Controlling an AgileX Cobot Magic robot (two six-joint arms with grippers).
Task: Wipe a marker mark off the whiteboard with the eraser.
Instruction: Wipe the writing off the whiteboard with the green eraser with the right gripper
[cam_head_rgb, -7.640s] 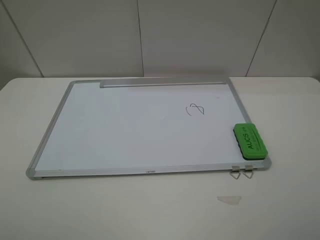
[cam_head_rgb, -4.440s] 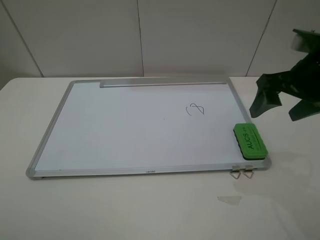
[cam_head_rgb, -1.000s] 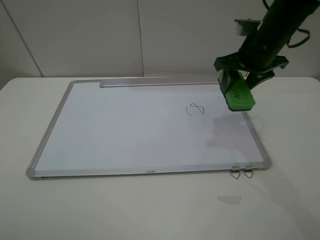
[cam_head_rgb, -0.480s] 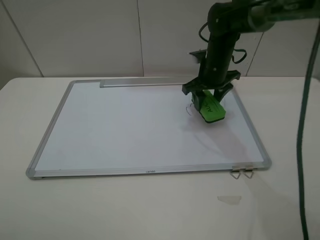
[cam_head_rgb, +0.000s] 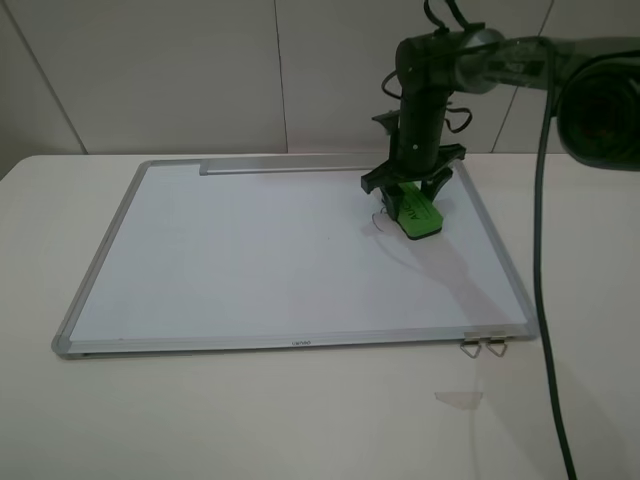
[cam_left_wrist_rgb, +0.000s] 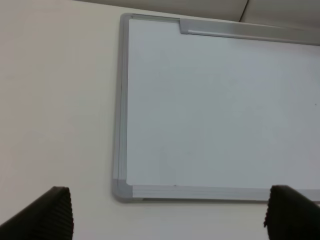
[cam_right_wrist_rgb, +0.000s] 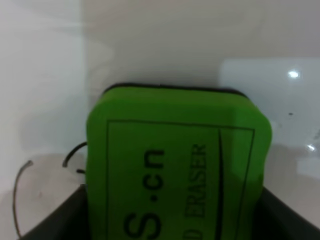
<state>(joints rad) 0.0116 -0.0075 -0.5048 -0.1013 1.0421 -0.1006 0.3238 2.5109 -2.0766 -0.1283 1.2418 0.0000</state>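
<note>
**A:** Eraser (cam_head_rgb: 420, 212) is down on the whiteboard (cam_head_rgb: 240, 260) now, right gripper (cam_head_rgb: 410, 190) clamped on it. A second ago it hung over the board's right edge.

**B:** It half covers the mark (cam_head_rgb: 377, 221), so wiping looks ready to start.

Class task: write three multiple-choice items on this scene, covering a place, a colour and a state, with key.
1. Where is the eraser?
A. over the whiteboard, at the marker mark
B. on the table
C. on the tray strip

2. The eraser's colour?
A. blue
B. green
C. red

3. The right gripper is:
A. open
B. shut on the eraser
C. out of view

Key: 1 A, the mark shows at its edge; 2 B, its body is bright green; 3 B, it clamps the eraser's sides.
</note>
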